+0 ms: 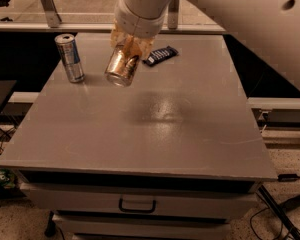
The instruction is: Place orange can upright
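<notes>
The orange can is a golden metallic can held tilted in the air above the back left of the grey table, its end facing down toward the front. My gripper comes down from the white arm above and is shut on the orange can's upper part. The can hangs clear of the tabletop, with its shadow on the surface to the right and below.
A slim silver-and-blue can stands upright at the table's back left, just left of the held can. A dark snack bar lies at the back centre. The table has a drawer with a handle below its front edge.
</notes>
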